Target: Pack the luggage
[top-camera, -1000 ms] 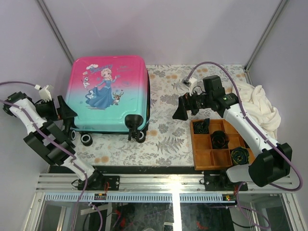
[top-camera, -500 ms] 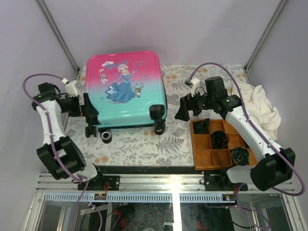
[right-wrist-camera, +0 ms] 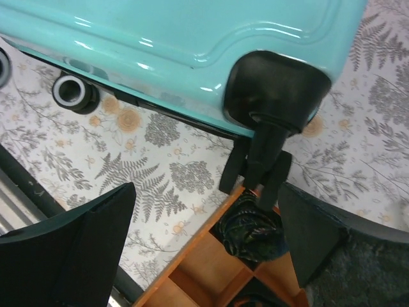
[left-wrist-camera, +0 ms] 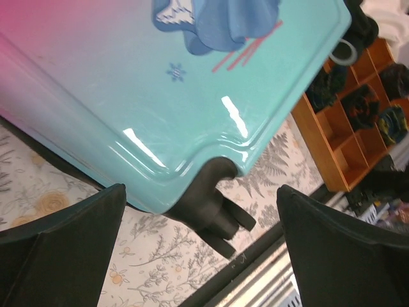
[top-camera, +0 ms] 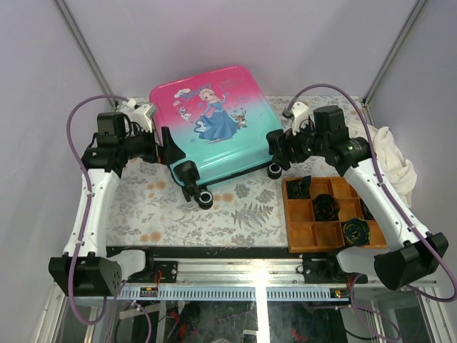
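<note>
The luggage (top-camera: 214,121) lies shut on the floral cloth at the back middle, princess print up and pink end away, turned a little askew. Its black wheels (top-camera: 200,194) face the near side. My left gripper (top-camera: 168,147) is open against the luggage's left edge. In the left wrist view the teal shell (left-wrist-camera: 192,96) and one wheel (left-wrist-camera: 220,211) show above the open gripper (left-wrist-camera: 201,256). My right gripper (top-camera: 278,148) is open at the luggage's near right corner. The right wrist view has that corner's wheel (right-wrist-camera: 259,163) between the spread fingers (right-wrist-camera: 70,249).
A brown wooden compartment tray (top-camera: 303,239) sits at the near right with dark rolled items (top-camera: 327,207) in several cells; its corner (right-wrist-camera: 192,268) lies just under the right gripper. A white cloth (top-camera: 391,163) is heaped at the right edge. Frame posts stand at the back corners.
The luggage has slid right and away and turned counter-clockwise, with the left gripper following along its left edge. The right gripper has backed slightly right, and the luggage's near right corner has come to it.
</note>
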`<state>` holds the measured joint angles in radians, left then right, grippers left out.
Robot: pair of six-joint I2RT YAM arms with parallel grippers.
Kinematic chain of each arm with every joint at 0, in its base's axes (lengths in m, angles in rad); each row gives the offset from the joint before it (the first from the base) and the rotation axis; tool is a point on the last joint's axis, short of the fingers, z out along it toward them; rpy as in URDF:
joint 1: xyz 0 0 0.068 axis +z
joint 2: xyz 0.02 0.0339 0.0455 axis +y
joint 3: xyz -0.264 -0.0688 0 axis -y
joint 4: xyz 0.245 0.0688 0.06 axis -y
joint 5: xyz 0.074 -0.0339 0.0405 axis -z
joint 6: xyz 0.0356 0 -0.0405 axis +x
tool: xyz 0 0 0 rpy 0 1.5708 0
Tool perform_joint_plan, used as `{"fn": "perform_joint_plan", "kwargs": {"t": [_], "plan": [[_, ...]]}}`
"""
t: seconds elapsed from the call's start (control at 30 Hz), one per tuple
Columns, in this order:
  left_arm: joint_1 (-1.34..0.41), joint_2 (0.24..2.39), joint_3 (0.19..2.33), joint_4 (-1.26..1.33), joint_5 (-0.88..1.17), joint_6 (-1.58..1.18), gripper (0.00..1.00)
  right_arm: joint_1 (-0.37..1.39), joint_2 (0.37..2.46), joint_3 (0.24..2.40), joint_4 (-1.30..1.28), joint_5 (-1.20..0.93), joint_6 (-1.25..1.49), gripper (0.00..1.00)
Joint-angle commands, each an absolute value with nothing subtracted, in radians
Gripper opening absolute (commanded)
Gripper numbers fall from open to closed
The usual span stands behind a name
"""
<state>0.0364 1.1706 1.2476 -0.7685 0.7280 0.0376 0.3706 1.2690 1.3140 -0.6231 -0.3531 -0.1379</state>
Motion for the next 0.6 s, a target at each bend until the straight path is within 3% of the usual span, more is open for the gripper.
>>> {"fn": "perform_joint_plan", "kwargs": {"t": [0.0,0.27,0.57], "plan": [[0.038,1.166,1.224,-0.671,0.593,-0.034,1.0,0.368,1.217,1.339,-0.664,-0.285,-0.222,1.0],[0.047,1.13,1.18,-0.632,0.539,-0.055,1.0,0.368,1.159,1.254,-0.739,-0.256,-0.284,0.99],[0.095,1.116,1.162,-0.615,0.576,-0.083,1.0,0.369,1.227,1.185,-0.573,-0.18,-0.156,0.99]]}}
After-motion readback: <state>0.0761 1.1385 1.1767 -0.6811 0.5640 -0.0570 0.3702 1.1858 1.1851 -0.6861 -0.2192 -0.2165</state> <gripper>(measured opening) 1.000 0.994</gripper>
